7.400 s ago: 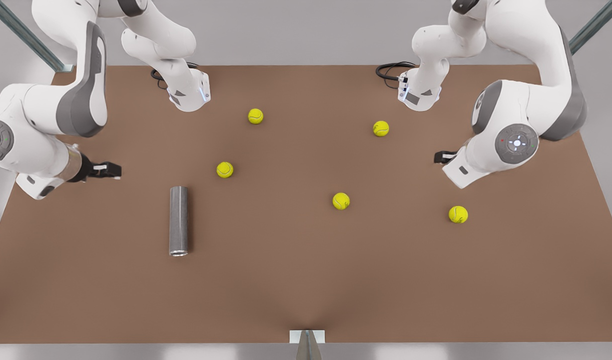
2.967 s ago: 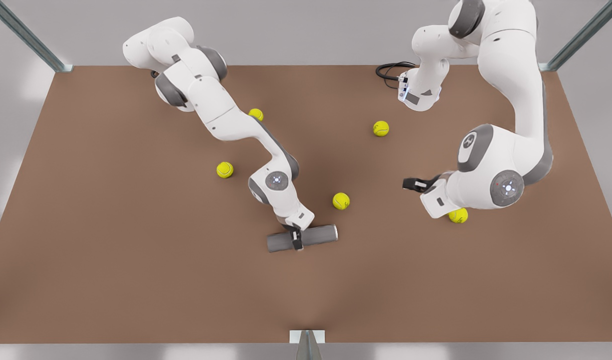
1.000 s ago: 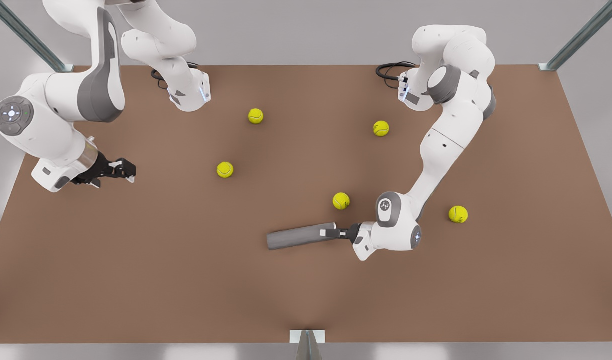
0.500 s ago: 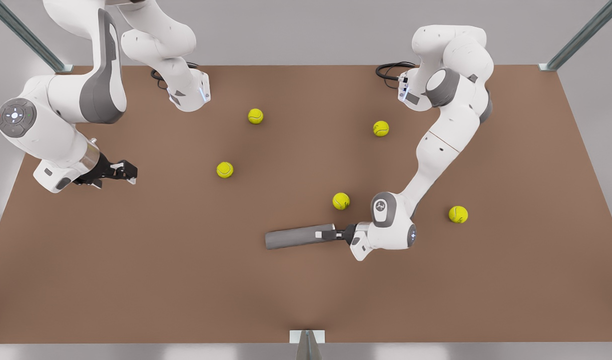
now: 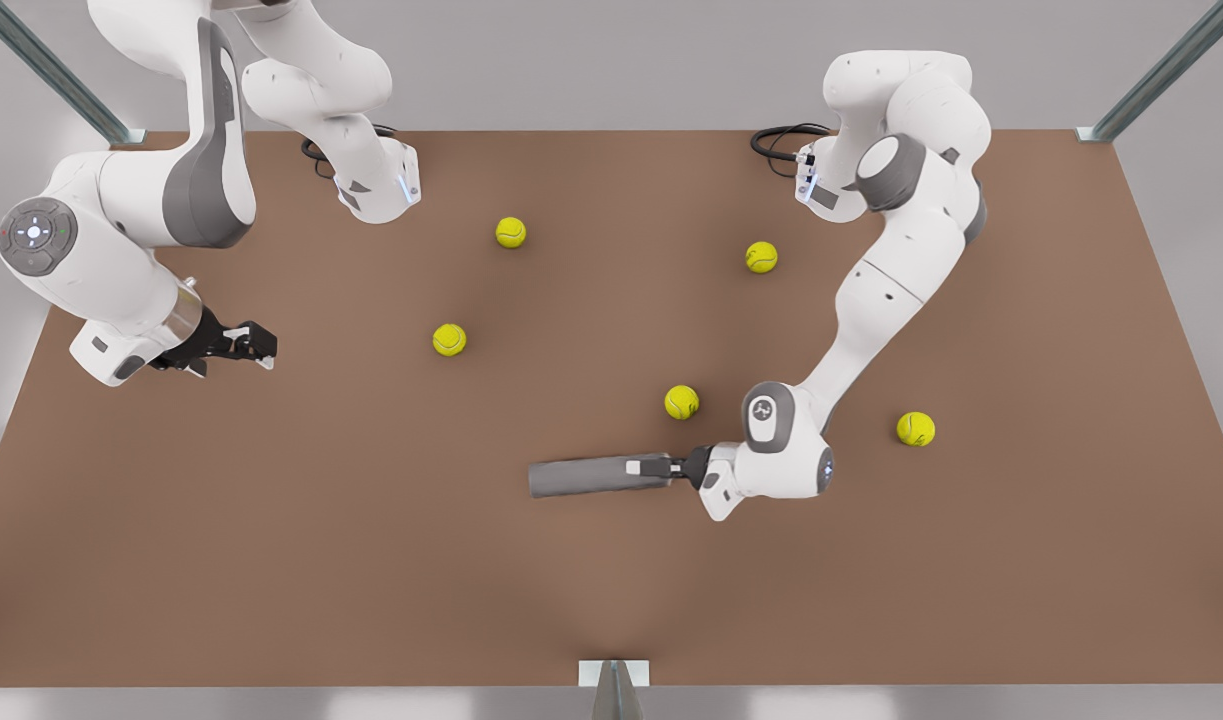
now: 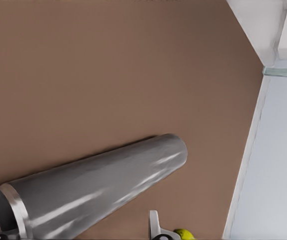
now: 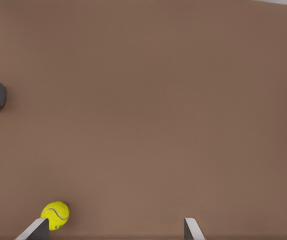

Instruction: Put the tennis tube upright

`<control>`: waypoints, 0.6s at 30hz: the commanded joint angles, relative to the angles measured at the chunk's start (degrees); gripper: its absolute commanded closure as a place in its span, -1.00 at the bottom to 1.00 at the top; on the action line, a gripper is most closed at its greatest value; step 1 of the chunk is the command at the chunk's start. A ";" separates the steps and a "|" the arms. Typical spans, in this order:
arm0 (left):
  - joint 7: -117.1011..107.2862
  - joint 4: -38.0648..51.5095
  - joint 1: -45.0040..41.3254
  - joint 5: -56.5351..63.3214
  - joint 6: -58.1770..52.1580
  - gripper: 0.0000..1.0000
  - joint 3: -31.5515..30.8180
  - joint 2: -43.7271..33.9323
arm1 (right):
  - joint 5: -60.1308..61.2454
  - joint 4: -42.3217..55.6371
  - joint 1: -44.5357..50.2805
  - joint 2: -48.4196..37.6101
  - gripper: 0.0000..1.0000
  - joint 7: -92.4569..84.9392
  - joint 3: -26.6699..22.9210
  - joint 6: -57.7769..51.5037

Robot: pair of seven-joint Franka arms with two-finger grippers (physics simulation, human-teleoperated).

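My left gripper (image 5: 649, 466) is open at the rim of the dark grey metallic tennis tube (image 5: 589, 476), which is lying on its side on the brown table (image 5: 371, 560), just beside a small yellow-green tennis ball (image 5: 681, 402). My right gripper (image 5: 256, 345) is hovering over the table's edge at the front view's left, fingers (image 7: 33, 231) spread open, waiting.

brown table (image 5: 271, 560) | lying tennis tube (image 5: 581, 476) | five tennis balls (image 5: 449, 340)
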 commanded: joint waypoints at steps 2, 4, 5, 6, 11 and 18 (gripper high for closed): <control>-2.42 0.03 0.56 0.10 -0.22 -1.00 -0.83 -0.32 | 0.04 0.00 0.02 0.04 -1.00 0.63 -0.05 0.23; -3.56 0.03 0.73 0.19 -0.22 -1.00 -1.62 -0.40 | 0.04 -0.09 0.02 0.04 -1.00 0.63 -0.05 0.32; -3.73 0.03 0.82 0.19 -0.22 -1.00 -1.89 -0.49 | 0.04 -0.09 0.02 0.04 -1.00 0.63 -0.05 0.32; -3.82 0.03 0.82 0.54 -0.39 -1.00 -1.97 -1.02 | 0.04 -0.09 0.02 0.04 -1.00 0.63 -0.05 0.32; -4.35 -0.06 1.52 0.80 -1.19 -0.74 -2.59 -3.04 | 0.04 -0.09 -0.06 0.31 -1.00 0.63 -0.05 0.67; -7.07 -0.14 1.44 0.80 -1.19 0.13 -3.47 -3.04 | 0.13 -1.67 -0.06 0.22 -1.00 0.63 -0.05 1.99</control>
